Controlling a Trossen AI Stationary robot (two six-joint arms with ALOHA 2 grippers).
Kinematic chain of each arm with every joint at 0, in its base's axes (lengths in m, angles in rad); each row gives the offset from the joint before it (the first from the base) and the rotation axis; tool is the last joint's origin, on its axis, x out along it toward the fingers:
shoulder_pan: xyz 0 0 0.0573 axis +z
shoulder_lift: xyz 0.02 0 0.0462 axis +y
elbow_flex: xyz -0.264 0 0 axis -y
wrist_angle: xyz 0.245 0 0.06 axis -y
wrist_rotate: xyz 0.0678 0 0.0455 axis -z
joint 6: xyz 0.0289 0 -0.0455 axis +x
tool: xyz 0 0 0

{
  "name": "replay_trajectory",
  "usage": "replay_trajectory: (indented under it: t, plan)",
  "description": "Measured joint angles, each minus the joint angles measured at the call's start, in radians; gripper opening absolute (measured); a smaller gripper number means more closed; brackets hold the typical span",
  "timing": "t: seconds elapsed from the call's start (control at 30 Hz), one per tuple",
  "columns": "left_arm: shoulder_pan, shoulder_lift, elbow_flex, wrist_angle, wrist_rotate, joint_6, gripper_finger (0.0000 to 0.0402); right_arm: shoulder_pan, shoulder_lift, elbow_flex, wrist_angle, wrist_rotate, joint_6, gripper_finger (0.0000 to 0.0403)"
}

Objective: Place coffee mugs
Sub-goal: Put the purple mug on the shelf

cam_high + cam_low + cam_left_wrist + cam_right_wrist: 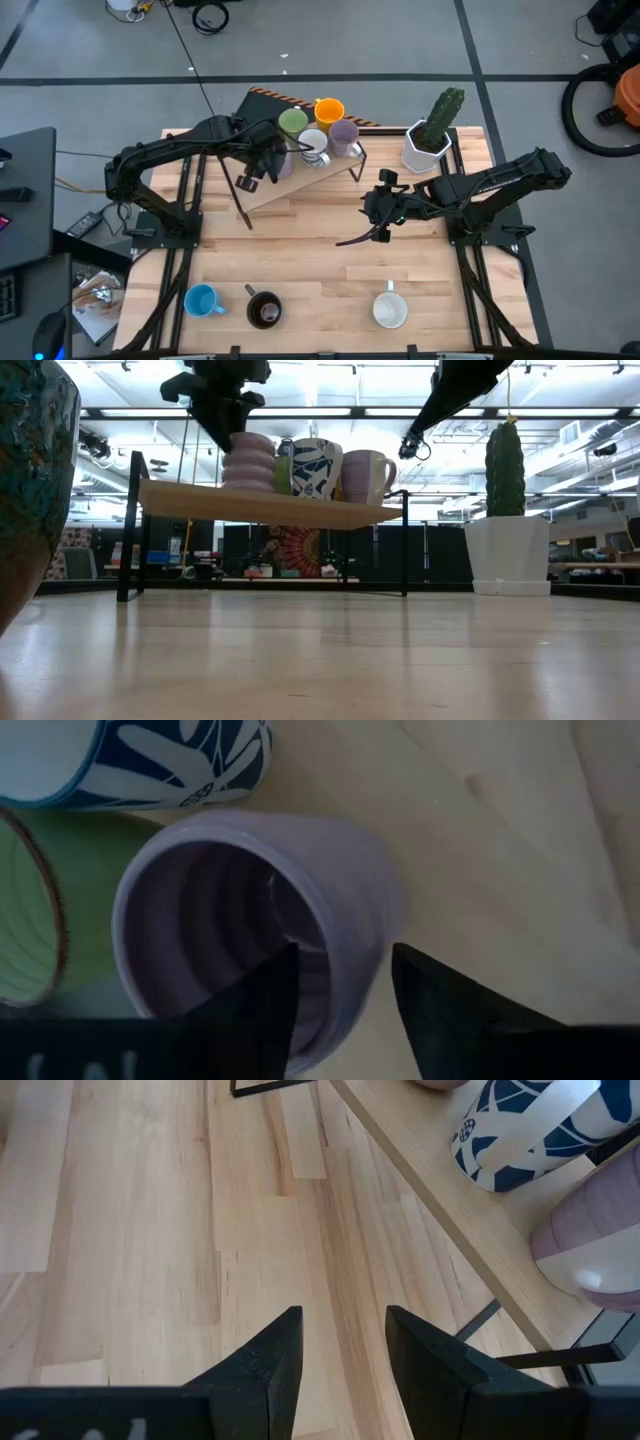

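A ribbed lilac mug (250,920) (248,460) stands upright on the wooden shelf (300,185) at the table's far side. Beside it stand a green mug (292,122), an orange mug (329,108), a blue-and-white patterned mug (313,143) and a smooth lilac mug (343,133). My left gripper (345,1010) (272,165) is open over the ribbed mug, pointing down, one finger on each side of its wall. My right gripper (345,1370) (380,215) hangs open above the bare table, in front of the shelf's right end. My left gripper stands astride the ribbed lilac mug's wall at the rim (350,970), one finger inside the mug and one outside, coming from above. I cannot tell whether the fingers touch the wall. The mug stands upright on the shelf.
A blue mug (203,300), a dark brown mug (264,310) and a white mug (390,308) stand along the table's near edge. A cactus in a white pot (428,145) stands to the right of the shelf. Bare wood lies in the table's middle.
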Motion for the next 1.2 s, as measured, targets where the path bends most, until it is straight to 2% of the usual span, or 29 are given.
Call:
replay_trajectory:
  t: [0.17, 0.4, 0.63, 0.87, 1.07, 1.2]
  plan:
    - [-0.018, -0.015, 0.000, 0.002, -0.018, -0.158, 0.0190, 0.000, 0.000, 0.000, 0.000, 0.000, 0.000, 0.0151]
    - [-0.033, -0.030, 0.014, 0.009, -0.047, -0.468, 0.0192, 0.000, 0.000, 0.000, 0.001, 0.000, 0.003, 0.0151]
    - [-0.034, -0.027, 0.060, 0.069, -0.021, -0.770, 0.0192, 0.000, 0.000, 0.000, 0.002, 0.000, 0.008, 0.0151]
    - [-0.038, -0.002, 0.069, 0.148, -0.021, -0.926, 0.0192, 0.000, 0.000, 0.000, 0.004, 0.000, 0.008, 0.0151]
    - [-0.051, 0.058, 0.069, 0.129, -0.062, -0.967, 0.0189, 0.000, 0.000, 0.000, 0.008, 0.000, 0.008, 0.0151]
    - [-0.055, 0.077, 0.069, 0.119, -0.065, -0.969, 0.0170, 0.000, 0.000, 0.000, 0.008, 0.000, 0.008, 0.0151]
